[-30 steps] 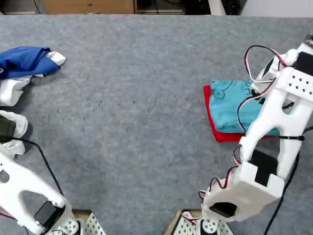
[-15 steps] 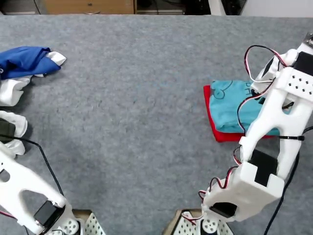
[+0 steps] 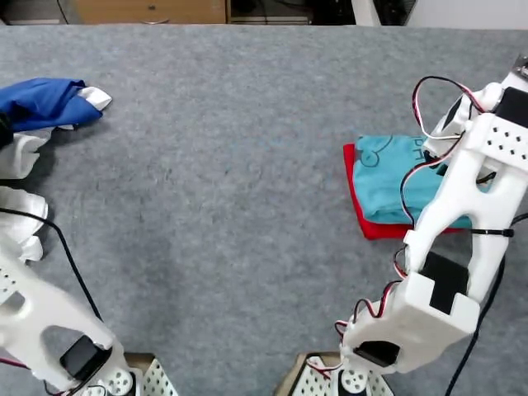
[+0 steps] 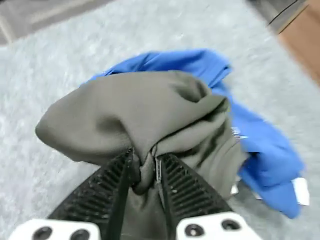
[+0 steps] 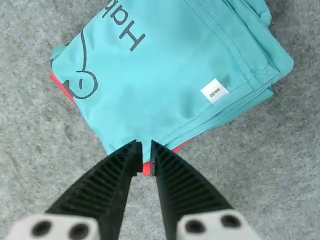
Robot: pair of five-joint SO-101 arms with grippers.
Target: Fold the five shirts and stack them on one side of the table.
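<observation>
Where the grey table (image 3: pixel 231 165) meets its left edge in the high view, the unfolded shirts lie in a loose heap. The blue shirt (image 3: pixel 45 101) is crumpled, its long axis running across the table, its white-trimmed end pointing toward the middle. Just beside it, nearer the arms, white cloth (image 3: pixel 18 155) lies bunched in two lumps; I cannot tell whether it is one shirt or two.

The left claw (image 4: pixel 145 170) is clamped on a fold of the olive shirt (image 4: pixel 135 110), with the fabric pinched between its ribbed black fingers (image 4: pixel 180 185) and ballooning out beyond them in a rounded lump. The blue shirt (image 4: pixel 255 135) lies behind and partly under that lump.

On the right side of the table lies the folded stack, well apart from the heap. The teal shirt (image 3: pixel 392 177) lies flat on the red shirt (image 3: pixel 353 194), whose edges stick out on the side toward the table's middle and on the near side. The right arm (image 3: pixel 462 198) covers the stack's far right part, so its long axis cannot be told.

The right claw (image 5: pixel 142 155) hangs over a corner of the teal shirt (image 5: pixel 170 75), where a sliver of the red shirt (image 5: pixel 146 168) peeks out. Its fingers are drawn together with a thin slit between them, gripping nothing.
</observation>
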